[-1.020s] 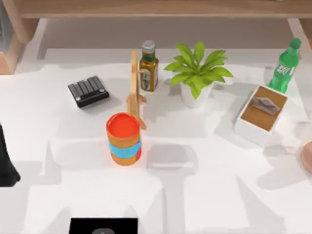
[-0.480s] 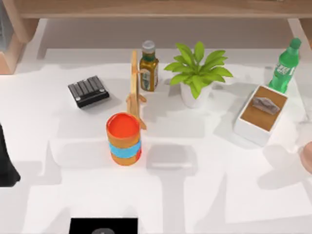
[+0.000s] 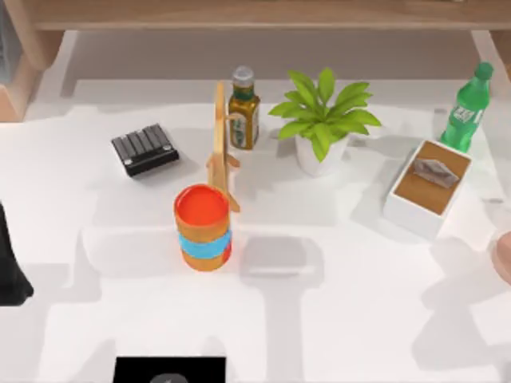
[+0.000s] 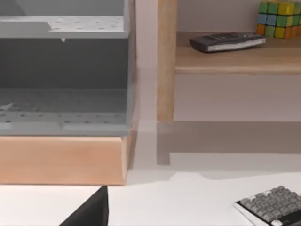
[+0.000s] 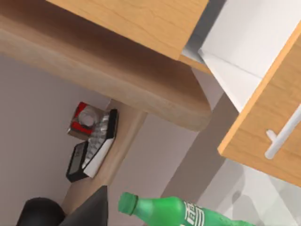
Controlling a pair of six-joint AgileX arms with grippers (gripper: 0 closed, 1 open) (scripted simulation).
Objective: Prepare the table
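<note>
Overhead, the table [image 3: 335, 319] is a plain white top filling most of the top view, with light wooden shelf furniture [image 3: 263, 14] along its far edge. Counted on it: one orange cup with a blue band [image 3: 204, 228] near the middle, one wooden stand [image 3: 221, 148] just behind the cup, one oil bottle [image 3: 243, 108], one potted plant [image 3: 322, 121], one dark keypad-like block [image 3: 144, 149] toward the left, one white box with a brown top [image 3: 429, 187] toward the right, one green soda bottle [image 3: 469, 108] at the far right corner. Neither arm can be made out in the top view; cannot tell either pincer's state. Left wrist view adds a remote [image 4: 227, 41] and colour cube [image 4: 278, 19] on the shelf, plus a grey keyboard corner [image 4: 275, 205]. Right wrist view has a drawer handle [image 5: 283, 139] and the soda bottle.
</note>
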